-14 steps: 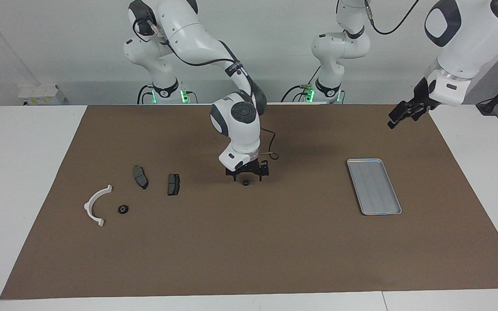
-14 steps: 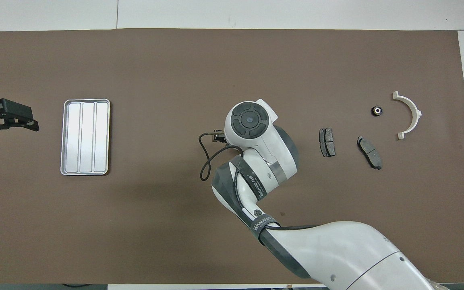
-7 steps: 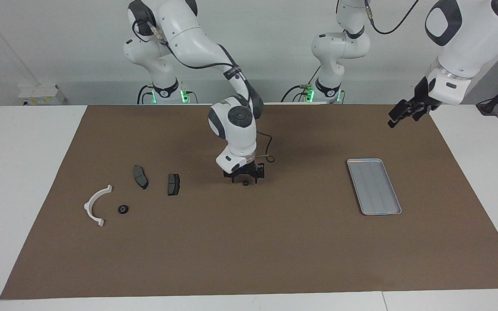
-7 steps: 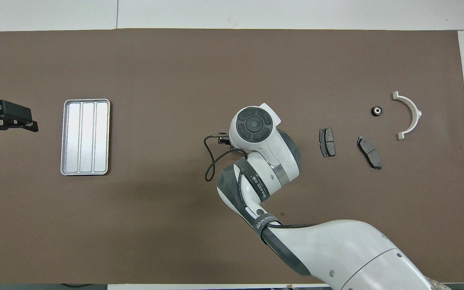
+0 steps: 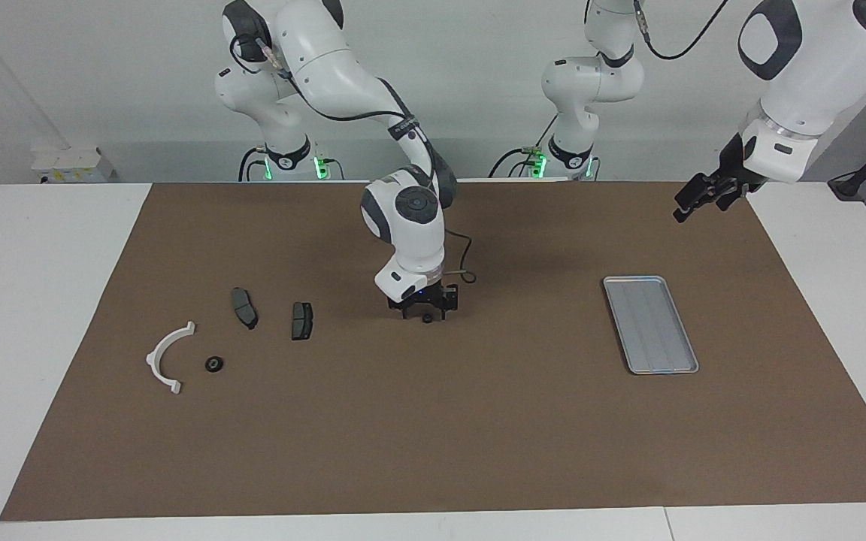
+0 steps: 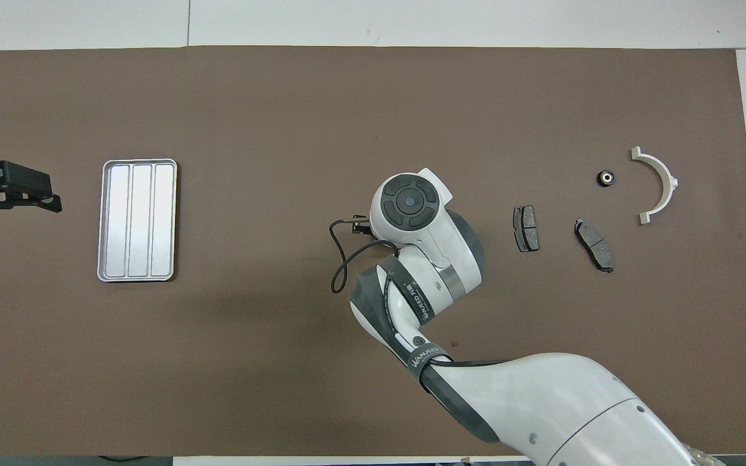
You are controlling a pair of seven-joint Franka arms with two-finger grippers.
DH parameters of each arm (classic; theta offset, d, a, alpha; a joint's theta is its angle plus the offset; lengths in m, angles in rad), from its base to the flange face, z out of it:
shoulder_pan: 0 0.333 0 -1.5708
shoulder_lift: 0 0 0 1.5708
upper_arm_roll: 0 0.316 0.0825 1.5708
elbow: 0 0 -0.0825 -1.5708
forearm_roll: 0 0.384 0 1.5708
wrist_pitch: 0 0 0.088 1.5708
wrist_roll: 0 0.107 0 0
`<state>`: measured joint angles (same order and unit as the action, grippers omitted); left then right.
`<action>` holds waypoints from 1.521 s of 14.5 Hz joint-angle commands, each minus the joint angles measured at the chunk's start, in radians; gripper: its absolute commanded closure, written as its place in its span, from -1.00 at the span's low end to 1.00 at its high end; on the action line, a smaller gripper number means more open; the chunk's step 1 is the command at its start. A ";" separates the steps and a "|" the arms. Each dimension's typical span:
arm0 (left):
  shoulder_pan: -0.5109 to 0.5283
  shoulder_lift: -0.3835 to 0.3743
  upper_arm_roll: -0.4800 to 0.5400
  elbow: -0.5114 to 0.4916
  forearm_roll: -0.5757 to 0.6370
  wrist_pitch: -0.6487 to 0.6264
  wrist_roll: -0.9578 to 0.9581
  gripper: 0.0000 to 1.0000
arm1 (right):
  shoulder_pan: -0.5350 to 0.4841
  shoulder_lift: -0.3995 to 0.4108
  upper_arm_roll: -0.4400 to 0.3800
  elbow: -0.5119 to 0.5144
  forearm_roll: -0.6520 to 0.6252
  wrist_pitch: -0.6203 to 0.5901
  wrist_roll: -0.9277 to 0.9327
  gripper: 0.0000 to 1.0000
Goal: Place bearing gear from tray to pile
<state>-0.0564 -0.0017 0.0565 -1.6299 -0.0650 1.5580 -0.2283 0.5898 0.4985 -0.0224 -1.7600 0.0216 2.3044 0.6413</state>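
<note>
right gripper hidden under its own wrist in overhead view, small dark part between its jaws too small to tell if gripped, left gripper cut by frame edge in overhead view, small black ring detail unreadable

Right gripper is down on the brown mat, straddling a small black round bearing gear, well apart from the flat silver-grey ridged metal tray. Left gripper hangs open near that tray.
</note>
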 commanded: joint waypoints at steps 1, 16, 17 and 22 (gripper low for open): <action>0.012 -0.026 -0.015 -0.031 0.008 0.002 0.017 -1.00 | -0.008 -0.012 0.007 -0.024 0.014 0.029 -0.008 -0.07; -0.002 -0.021 -0.012 -0.030 0.008 0.010 0.004 -1.00 | -0.300 -0.044 0.001 0.206 0.001 -0.213 -0.369 1.00; -0.003 -0.023 -0.014 -0.030 0.008 0.010 0.004 -1.00 | -0.326 -0.044 0.001 0.208 0.001 -0.212 -0.412 1.00; -0.003 -0.024 -0.014 -0.030 0.008 0.010 0.004 -1.00 | -0.429 -0.035 0.002 0.188 0.014 -0.166 -0.578 1.00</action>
<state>-0.0572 -0.0017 0.0440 -1.6318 -0.0650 1.5580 -0.2272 0.2026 0.4553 -0.0355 -1.5671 0.0201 2.1083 0.1274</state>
